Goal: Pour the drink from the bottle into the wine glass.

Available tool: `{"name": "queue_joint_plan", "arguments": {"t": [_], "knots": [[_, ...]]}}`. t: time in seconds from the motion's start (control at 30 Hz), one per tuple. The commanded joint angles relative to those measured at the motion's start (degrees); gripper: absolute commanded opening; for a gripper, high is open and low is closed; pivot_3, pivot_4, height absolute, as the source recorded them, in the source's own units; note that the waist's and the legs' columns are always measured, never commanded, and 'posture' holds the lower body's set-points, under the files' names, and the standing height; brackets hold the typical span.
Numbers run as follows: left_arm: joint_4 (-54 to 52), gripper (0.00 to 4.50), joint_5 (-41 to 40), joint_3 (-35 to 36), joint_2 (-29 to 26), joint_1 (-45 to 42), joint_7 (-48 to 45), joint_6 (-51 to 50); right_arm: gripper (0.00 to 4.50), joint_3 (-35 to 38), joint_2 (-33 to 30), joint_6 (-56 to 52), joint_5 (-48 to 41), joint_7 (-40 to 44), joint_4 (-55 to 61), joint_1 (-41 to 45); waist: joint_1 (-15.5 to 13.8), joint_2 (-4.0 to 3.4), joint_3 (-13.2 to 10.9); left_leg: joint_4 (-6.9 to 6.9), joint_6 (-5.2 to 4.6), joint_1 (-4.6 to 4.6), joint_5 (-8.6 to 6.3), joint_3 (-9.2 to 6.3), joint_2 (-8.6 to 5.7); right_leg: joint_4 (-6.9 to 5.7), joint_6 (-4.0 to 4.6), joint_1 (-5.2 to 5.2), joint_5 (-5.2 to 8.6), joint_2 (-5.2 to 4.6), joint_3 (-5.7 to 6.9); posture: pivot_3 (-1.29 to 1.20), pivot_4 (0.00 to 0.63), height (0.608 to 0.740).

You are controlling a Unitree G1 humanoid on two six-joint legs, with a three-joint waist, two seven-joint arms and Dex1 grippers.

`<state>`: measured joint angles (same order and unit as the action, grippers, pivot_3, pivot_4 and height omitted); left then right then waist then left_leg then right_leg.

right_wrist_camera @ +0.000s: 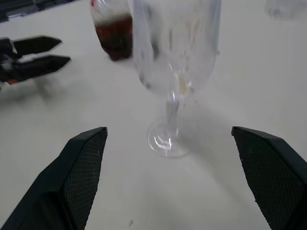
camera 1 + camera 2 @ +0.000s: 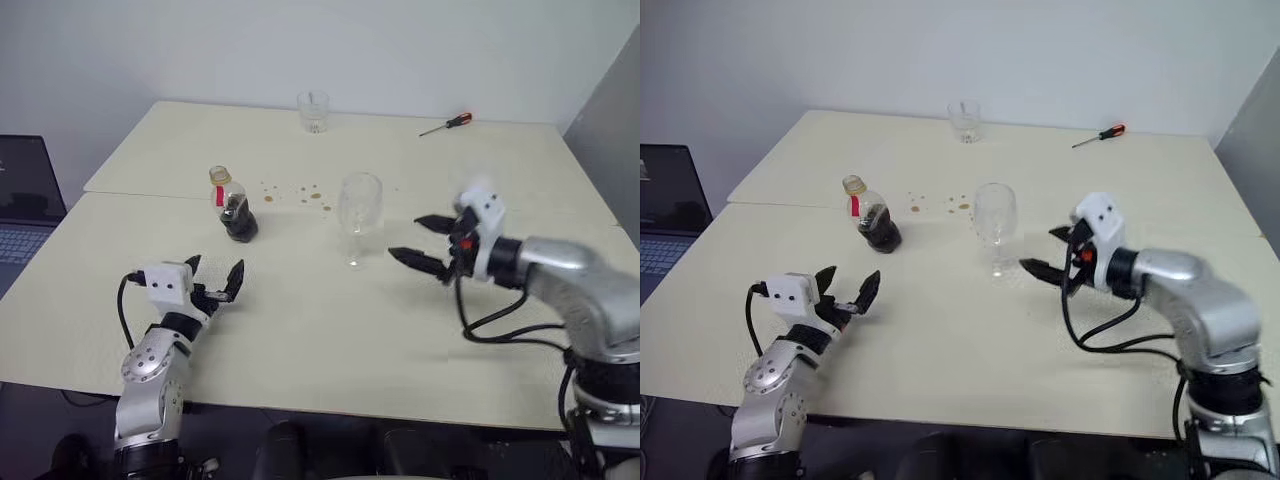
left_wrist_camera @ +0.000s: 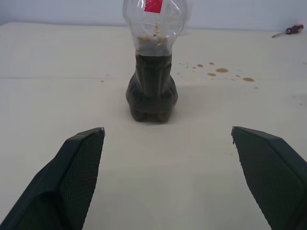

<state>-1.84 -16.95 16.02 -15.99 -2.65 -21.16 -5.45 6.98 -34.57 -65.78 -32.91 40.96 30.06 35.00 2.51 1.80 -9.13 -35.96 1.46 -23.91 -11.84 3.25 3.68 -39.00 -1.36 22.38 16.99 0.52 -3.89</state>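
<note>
Approach step: the open bottle point(image 2: 233, 206), left of centre on the table point(image 2: 330, 330), and the empty wine glass point(image 2: 359, 214) at centre both stand ungrasped, left hand point(image 2: 213, 281) and right hand point(image 2: 428, 243) fingers apart; next, grip the bottle to pour; the left wrist view reveals the drink point(image 3: 152, 84) half-filling it.
</note>
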Motion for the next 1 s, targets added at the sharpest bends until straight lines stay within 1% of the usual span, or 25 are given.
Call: {"name": "queue_joint_plan", "arguments": {"t": [0.03, 0.13, 0.2, 0.33, 0.4, 0.43, 0.5, 0.67, 1.0], "knots": [[0.1, 4.50, 0.2, 0.2, -0.6, -2.7, 1.0, 1.0, 4.43, 2.4, 0.4, -4.9, -6.0, -1.3, 2.2, 6.7, 0.0, 0.07, 0.0, -0.01, 0.00, 0.00, 0.00, -0.02, 0.02, -0.01, 0.00, 0.00, 0.00, 0.02, 0.01, 0.00, 0.150, 0.740], [1.4, 4.50, 0.8, 0.1, -2.0, -4.7, 0.6, 0.8, 4.43, 2.6, 2.9, -7.1, -7.3, -5.1, -0.2, 12.4, 0.0, 0.07, 0.0, 0.00, -0.01, -0.02, 0.01, -0.02, 0.02, 0.00, 0.06, 0.02, -0.02, 0.11, 0.00, 0.00, 0.150, 0.740], [3.0, 4.50, 1.0, 0.5, -4.1, -6.8, 0.0, -0.1, 4.43, 2.1, 3.9, -7.5, -8.0, -6.3, -1.0, 14.7, 0.0, 0.08, 0.0, 0.01, -0.01, -0.05, 0.01, 0.01, 0.01, 0.00, 0.17, 0.05, -0.08, 0.15, -0.03, 0.00, 0.150, 0.740], [6.0, 4.50, 1.9, 0.1, -8.0, -10.0, -1.0, -1.0, 4.43, 0.0, 4.0, -6.9, -8.5, -6.9, -1.2, 14.8, -0.2, 0.09, 0.0, 0.01, -0.01, -0.40, 0.00, -0.01, 0.03, 0.01, 0.27, 0.34, -0.14, 0.18, 0.03, 0.00, 0.150, 0.740], [7.9, 4.50, 2.8, -0.5, -9.3, -11.7, -1.4, -0.5, 4.43, -0.7, 4.4, -6.2, -8.6, -7.3, -1.6, 14.4, -0.2, 0.09, 0.0, -0.02, -0.01, -0.77, 0.01, 0.03, -0.01, -0.06, 0.25, 0.76, -0.15, 0.18, 0.03, 0.00, 0.150, 0.740], [8.5, 4.50, 2.9, -0.6, -9.4, -12.2, -1.3, -0.4, 4.43, -0.9, 4.5, -6.0, -8.6, -7.5, -1.8, 14.3, -0.3, 0.09, 0.0, -0.05, -0.01, -0.93, 0.01, 0.02, 0.00, -0.06, 0.22, 0.91, -0.18, 0.19, 0.03, 0.00, 0.150, 0.740], [10.4, 4.50, 2.9, -1.0, -9.8, -14.2, -1.9, -0.3, 4.43, -1.5, 4.5, -5.7, -8.8, -7.8, -2.0, 14.2, -0.4, 0.09, 0.0, -0.06, -0.01, -0.97, 0.01, 0.04, -0.01, -0.03, 0.21, 0.92, -0.18, 0.17, 0.03, 0.00, 0.150, 0.740], [15.5, 4.50, 3.9, -2.7, -10.5, -19.1, -3.4, -0.4, 4.43, -1.8, 4.4, -5.1, -9.3, -8.4, -2.1, 14.8, -0.6, 0.09, 0.0, -0.05, -0.01, -0.98, 0.01, 0.00, -0.01, -0.05, 0.21, 0.92, -0.18, 0.19, 0.11, 0.00, 0.150, 0.740], [21.2, 4.50, 5.9, -5.5, -10.0, -25.0, -4.9, 1.3, 4.43, -2.4, 3.9, -2.8, -8.5, -10.7, -2.8, 14.6, -0.7, 0.09, 0.0, -0.05, -0.01, -0.97, 0.01, 0.00, 0.00, -0.06, 0.21, 0.92, -0.18, 0.21, 0.15, 0.00, 0.150, 0.740]]}}
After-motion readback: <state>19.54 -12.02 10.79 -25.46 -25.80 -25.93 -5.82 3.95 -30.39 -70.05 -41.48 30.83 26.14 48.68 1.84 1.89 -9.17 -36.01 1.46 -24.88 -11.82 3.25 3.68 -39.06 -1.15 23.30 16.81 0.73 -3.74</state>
